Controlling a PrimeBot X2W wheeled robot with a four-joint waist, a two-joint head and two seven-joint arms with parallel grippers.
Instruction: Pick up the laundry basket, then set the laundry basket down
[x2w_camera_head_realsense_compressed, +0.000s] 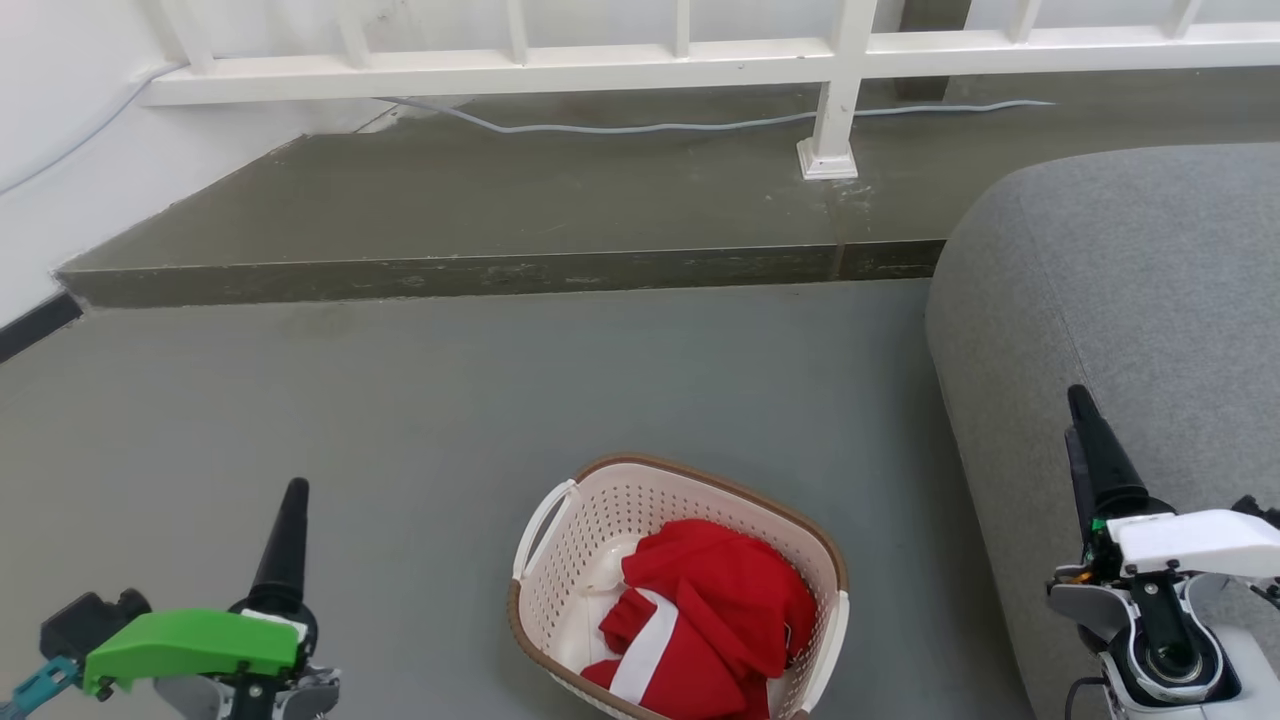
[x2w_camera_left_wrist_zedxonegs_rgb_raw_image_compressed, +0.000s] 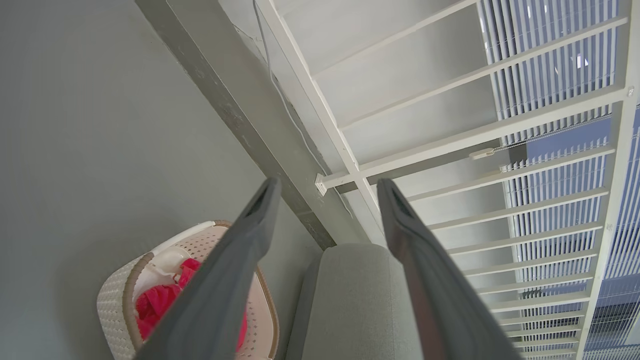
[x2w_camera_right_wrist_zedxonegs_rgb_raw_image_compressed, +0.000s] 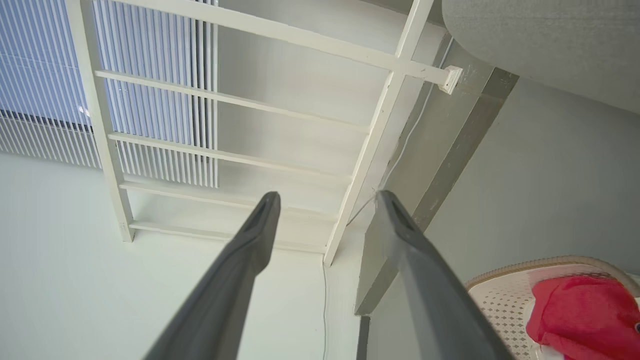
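The laundry basket (x2w_camera_head_realsense_compressed: 590, 530) stands on the grey floor, low in the middle of the head view. It is cream-white and perforated, with a brown rim and a white loop handle on each side. Red and white clothing (x2w_camera_head_realsense_compressed: 715, 610) lies inside it. My left gripper (x2w_camera_head_realsense_compressed: 294, 490) hovers to the left of the basket, well apart from it, and its fingers are open and empty in the left wrist view (x2w_camera_left_wrist_zedxonegs_rgb_raw_image_compressed: 328, 184). My right gripper (x2w_camera_head_realsense_compressed: 1080, 400) is off to the basket's right, in front of the sofa, and is also open and empty (x2w_camera_right_wrist_zedxonegs_rgb_raw_image_compressed: 328, 194). Each wrist view catches part of the basket (x2w_camera_left_wrist_zedxonegs_rgb_raw_image_compressed: 115, 305) (x2w_camera_right_wrist_zedxonegs_rgb_raw_image_compressed: 505, 300).
A grey sofa (x2w_camera_head_realsense_compressed: 1130, 330) fills the right side, close to the basket and the right arm. Beyond the floor runs a raised concrete step (x2w_camera_head_realsense_compressed: 480, 270) with a white railing (x2w_camera_head_realsense_compressed: 840, 90) and a loose cable (x2w_camera_head_realsense_compressed: 650, 127). A white wall (x2w_camera_head_realsense_compressed: 60, 150) stands at left.
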